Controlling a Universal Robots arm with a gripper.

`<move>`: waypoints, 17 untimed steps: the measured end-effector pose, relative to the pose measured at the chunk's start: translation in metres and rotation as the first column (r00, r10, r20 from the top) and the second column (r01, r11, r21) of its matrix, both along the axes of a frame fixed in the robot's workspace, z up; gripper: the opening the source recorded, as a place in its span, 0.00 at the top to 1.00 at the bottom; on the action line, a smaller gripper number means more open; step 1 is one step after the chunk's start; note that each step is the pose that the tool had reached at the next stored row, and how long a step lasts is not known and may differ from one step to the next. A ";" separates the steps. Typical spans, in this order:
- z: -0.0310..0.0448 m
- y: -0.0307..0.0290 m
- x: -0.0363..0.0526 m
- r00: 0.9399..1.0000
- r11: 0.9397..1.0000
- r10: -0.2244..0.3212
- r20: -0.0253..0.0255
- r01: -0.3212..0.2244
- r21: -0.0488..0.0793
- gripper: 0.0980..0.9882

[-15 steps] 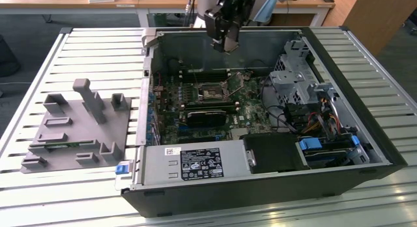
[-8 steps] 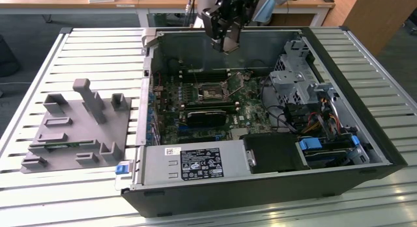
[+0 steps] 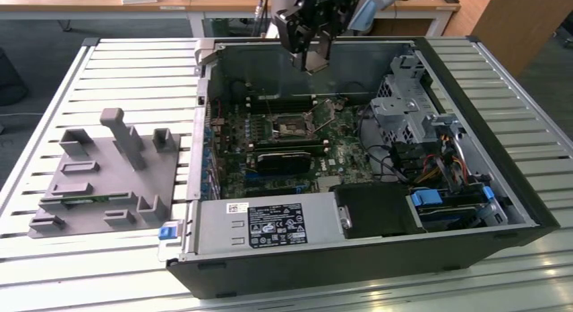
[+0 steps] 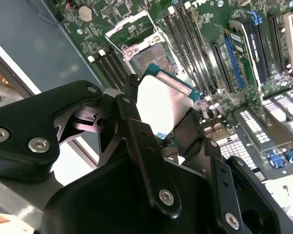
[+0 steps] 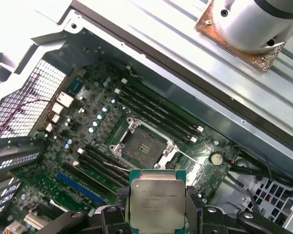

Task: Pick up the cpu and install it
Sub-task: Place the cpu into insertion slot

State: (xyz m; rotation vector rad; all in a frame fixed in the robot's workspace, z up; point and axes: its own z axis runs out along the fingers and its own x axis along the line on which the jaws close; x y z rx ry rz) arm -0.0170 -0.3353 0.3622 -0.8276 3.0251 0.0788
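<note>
An open computer case (image 3: 358, 266) is lying on a slatted white table (image 3: 134, 70), its green motherboard (image 3: 235, 127) facing up. A silver power supply (image 3: 268, 225) is sitting along the case's near edge. A grey moulded tray (image 3: 94, 186) is resting at the exterior view's left, just beside the case. A wooden desk (image 3: 224, 0) is standing far behind.
</note>
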 end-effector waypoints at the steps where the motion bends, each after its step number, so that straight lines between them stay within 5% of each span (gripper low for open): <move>1: -0.0001 0.0000 0.0000 1.000 1.000 -0.012 0.000 0.012 0.000 0.50; 9: -0.0008 0.0004 0.0000 0.991 0.991 -0.138 0.000 0.138 0.000 0.50; 17: -0.0018 0.0007 0.0000 0.966 0.966 -0.260 0.000 0.260 0.000 0.50</move>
